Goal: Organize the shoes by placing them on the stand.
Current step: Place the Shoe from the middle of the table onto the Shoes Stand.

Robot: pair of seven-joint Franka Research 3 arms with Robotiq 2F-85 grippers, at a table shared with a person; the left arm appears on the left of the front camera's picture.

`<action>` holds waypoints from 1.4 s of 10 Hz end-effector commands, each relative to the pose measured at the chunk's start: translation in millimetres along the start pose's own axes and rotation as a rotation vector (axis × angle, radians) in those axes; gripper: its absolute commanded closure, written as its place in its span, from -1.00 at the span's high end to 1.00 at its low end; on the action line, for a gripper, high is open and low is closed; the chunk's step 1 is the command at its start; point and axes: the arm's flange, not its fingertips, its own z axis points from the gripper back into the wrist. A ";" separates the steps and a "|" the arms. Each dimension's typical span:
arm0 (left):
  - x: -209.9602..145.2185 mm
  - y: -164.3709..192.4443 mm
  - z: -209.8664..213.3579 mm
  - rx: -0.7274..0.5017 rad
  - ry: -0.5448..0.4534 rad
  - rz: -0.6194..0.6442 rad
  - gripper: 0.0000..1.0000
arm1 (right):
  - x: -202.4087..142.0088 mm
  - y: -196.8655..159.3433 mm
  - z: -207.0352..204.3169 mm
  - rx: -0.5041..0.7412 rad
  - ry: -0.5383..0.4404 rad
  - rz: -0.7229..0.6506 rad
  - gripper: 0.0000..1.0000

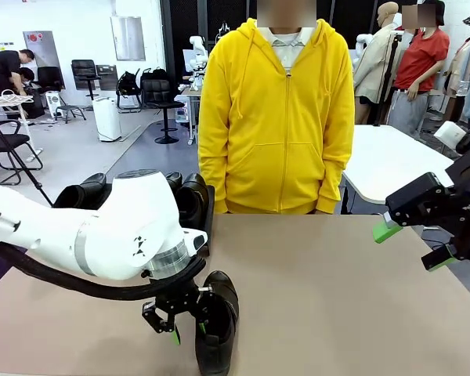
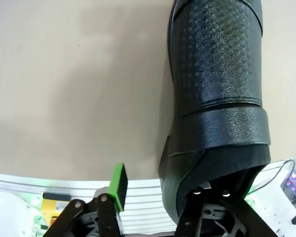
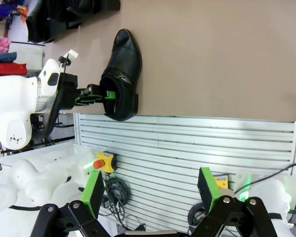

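Note:
One black loafer [image 1: 219, 317] lies on the brown table near its front edge, toe pointing away from me. My left gripper [image 1: 189, 329] straddles the heel end of that shoe [image 2: 217, 98]. One finger sits down inside the opening, and the other green pad [image 2: 119, 183] stands outside with a gap to the shoe's side wall. The right wrist view shows the same shoe [image 3: 123, 59] with the left gripper [image 3: 101, 95] reaching into it. Several more black shoes [image 1: 189, 196] sit on the low black stand [image 1: 208, 221] at the table's far left. My right gripper [image 1: 413, 244] hangs open and empty at the right.
A person in a yellow hoodie [image 1: 276, 117] stands at the far edge, hands out of sight. A white table [image 1: 392, 157] lies behind on the right. The brown tabletop [image 1: 329, 298] is bare between the arms. A slatted aluminium frame [image 3: 187, 143] runs along the near table edge.

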 end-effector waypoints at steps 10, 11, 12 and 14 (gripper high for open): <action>-19.9 -3.3 93.0 -0.068 -0.069 -0.218 -1.00 | 2.3 0.4 1.2 0.032 0.012 0.020 1.00; -29.0 5.8 123.1 -0.090 -0.093 -0.279 -1.00 | 2.3 0.4 1.2 0.032 0.012 0.020 1.00; -33.0 21.3 149.5 -0.105 -0.127 -0.318 -1.00 | 2.3 0.4 1.2 0.032 0.012 0.020 1.00; -29.4 68.6 189.0 -0.116 -0.206 -0.302 -1.00 | 2.3 0.4 1.2 0.032 0.012 0.020 1.00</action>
